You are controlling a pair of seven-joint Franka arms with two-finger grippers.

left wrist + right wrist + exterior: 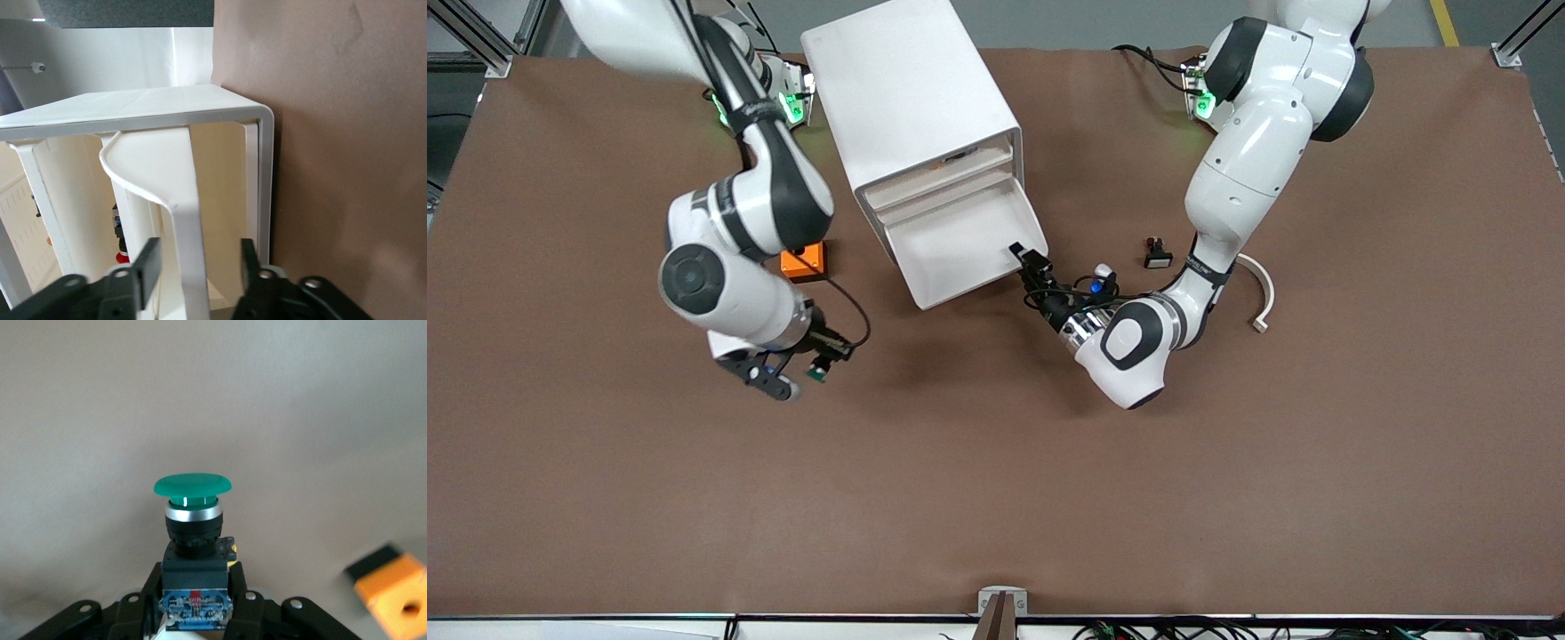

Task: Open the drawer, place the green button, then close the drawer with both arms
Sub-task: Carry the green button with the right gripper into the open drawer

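The white cabinet point(907, 80) stands toward the robots' side of the table, and its drawer point(960, 253) is pulled out toward the front camera. My left gripper point(1021, 255) is at the drawer's corner on the left arm's side. In the left wrist view the left gripper point(199, 257) is open, and its fingers point(150, 263) stand either side of the drawer's thin front panel point(180, 200) without touching it. My right gripper point(800, 373) hangs over bare table near the orange box, shut on the button point(816, 371). The button's black body and green cap point(192, 485) stick out past the right gripper point(195, 587).
An orange box point(805, 262) sits beside the cabinet toward the right arm's end, and it also shows in the right wrist view point(393, 590). A black switch with a white face point(1157, 256) and a white curved strip point(1263, 293) lie toward the left arm's end.
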